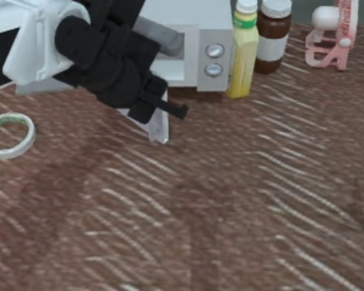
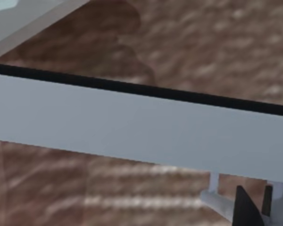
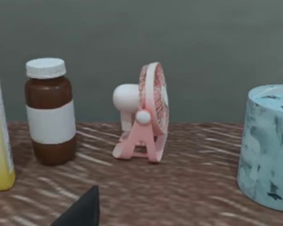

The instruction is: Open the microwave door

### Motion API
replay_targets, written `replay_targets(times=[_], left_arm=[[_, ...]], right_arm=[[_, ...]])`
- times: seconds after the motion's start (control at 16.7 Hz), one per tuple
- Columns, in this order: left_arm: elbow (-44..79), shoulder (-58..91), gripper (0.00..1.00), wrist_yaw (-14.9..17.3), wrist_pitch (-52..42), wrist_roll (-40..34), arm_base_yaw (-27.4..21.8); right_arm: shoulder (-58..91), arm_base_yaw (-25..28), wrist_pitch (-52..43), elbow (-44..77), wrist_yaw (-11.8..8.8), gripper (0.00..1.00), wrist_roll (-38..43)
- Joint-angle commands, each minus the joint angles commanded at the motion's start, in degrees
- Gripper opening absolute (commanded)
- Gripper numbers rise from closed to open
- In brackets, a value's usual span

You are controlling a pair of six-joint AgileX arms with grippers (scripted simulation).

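The microwave (image 1: 191, 36) is a small light-grey box standing at the far edge of the table (image 1: 242, 200), left of the middle, its front facing the near edge. Two round silver knobs sit one above the other on the control strip at the right end of its front. The microwave door (image 1: 158, 124) is a flat light-grey panel, swung open on its left side so that it stands out from the box toward the near edge, its free end well out from the front. The pale inside of the oven shows behind it.
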Motion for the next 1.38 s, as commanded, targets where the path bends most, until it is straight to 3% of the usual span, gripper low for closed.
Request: replay_targets(times=[0.54,1.38], left_arm=[[-3.2,-2.9,0.00,4.4,-0.4,7.5,2.8],[-3.4,-3.1,0.00,4.5,-0.4,7.9,3.0]], right_arm=[[0.0,0.0,0.0,0.0,0.0,1.00,0.0],[0.0,0.0,0.0,0.0,0.0,1.00,0.0]])
